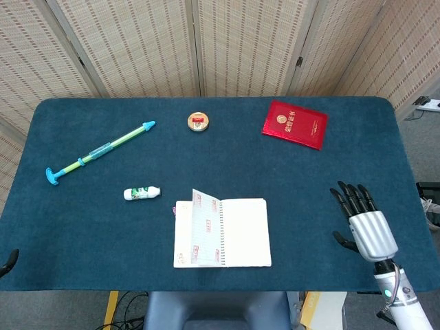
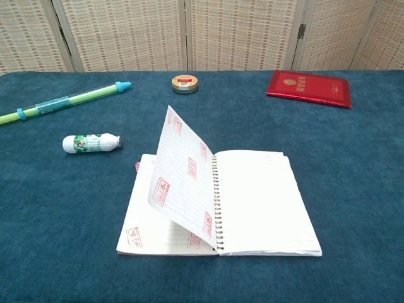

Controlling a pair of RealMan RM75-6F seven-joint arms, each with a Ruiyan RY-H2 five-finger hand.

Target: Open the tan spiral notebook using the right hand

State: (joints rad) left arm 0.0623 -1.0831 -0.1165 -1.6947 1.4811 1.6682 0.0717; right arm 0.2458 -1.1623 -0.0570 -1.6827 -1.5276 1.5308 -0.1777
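Observation:
The spiral notebook lies open near the table's front edge, white lined pages up. A single stamped page stands half raised over its left side. My right hand hovers far to the right of it, near the table's front right corner, fingers spread and holding nothing. It shows only in the head view. A dark tip at the left bottom edge of the head view may be my left hand; its fingers are not visible.
A red booklet lies at the back right. A small round tin sits at the back centre. A green and blue syringe-like tube lies at the left, a small white bottle left of the notebook.

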